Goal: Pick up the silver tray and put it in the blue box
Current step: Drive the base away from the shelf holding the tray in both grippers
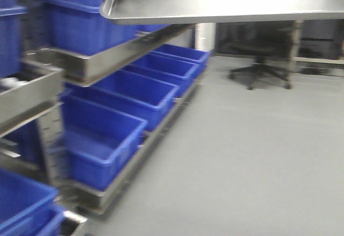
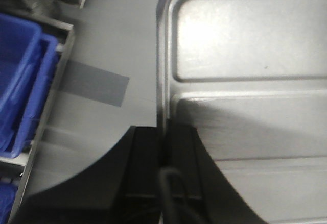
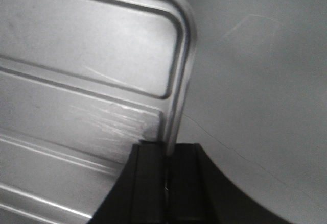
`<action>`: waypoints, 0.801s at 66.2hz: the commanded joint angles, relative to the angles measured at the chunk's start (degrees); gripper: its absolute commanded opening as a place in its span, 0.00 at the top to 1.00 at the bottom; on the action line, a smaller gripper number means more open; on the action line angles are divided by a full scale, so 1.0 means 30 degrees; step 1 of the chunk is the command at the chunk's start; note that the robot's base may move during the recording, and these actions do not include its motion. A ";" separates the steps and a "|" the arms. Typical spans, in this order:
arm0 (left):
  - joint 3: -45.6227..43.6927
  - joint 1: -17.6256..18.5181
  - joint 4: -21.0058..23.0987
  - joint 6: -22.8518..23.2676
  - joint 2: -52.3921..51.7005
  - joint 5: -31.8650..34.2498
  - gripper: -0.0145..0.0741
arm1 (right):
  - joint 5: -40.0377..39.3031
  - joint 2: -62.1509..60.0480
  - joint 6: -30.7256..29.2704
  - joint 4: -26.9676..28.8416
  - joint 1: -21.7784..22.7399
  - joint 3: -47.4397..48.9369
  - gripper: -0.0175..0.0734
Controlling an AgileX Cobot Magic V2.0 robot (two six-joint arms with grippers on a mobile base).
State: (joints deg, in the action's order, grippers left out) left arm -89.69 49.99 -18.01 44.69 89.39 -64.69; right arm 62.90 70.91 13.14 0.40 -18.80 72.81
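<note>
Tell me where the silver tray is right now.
The silver tray is held aloft across the top of the front view, beside the rack of blue boxes, the left gripper and right gripper each clamping one rim.

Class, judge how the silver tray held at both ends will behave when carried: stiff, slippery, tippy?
Probably stiff: the silver tray shows no sag between left gripper and right gripper. Its polished rim looks slippery, so it might tilt.

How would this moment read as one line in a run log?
left hand: shut on silver tray rim | right hand: shut on opposite rim | silver tray: aloft | blue box: on rack, tray not inside
</note>
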 commanded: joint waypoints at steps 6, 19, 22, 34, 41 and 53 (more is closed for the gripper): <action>-0.0524 0.0143 -0.0733 -0.0189 -0.0712 0.0732 0.95 | -0.0678 -0.0488 -0.0512 -0.0304 -0.0053 0.0548 0.74; -0.0524 0.0143 -0.0733 -0.0189 -0.0712 0.0732 0.95 | -0.0678 -0.0488 -0.0512 -0.0304 -0.0053 0.0548 0.74; -0.0524 0.0143 -0.0733 -0.0189 -0.0712 0.0732 0.95 | -0.0678 -0.0488 -0.0512 -0.0304 -0.0053 0.0548 0.74; -0.0524 0.0143 -0.0733 -0.0189 -0.0712 0.0732 0.95 | -0.0678 -0.0488 -0.0512 -0.0304 -0.0053 0.0548 0.74; -0.0524 0.0143 -0.0733 -0.0189 -0.0712 0.0732 0.95 | -0.0678 -0.0488 -0.0512 -0.0304 -0.0053 0.0548 0.74; -0.0524 0.0143 -0.0733 -0.0189 -0.0712 0.0732 0.95 | -0.0678 -0.0488 -0.0512 -0.0304 -0.0053 0.0548 0.74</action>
State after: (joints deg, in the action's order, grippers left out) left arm -89.69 49.99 -18.01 44.69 89.39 -64.69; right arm 63.13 70.91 13.14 0.00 -18.80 72.81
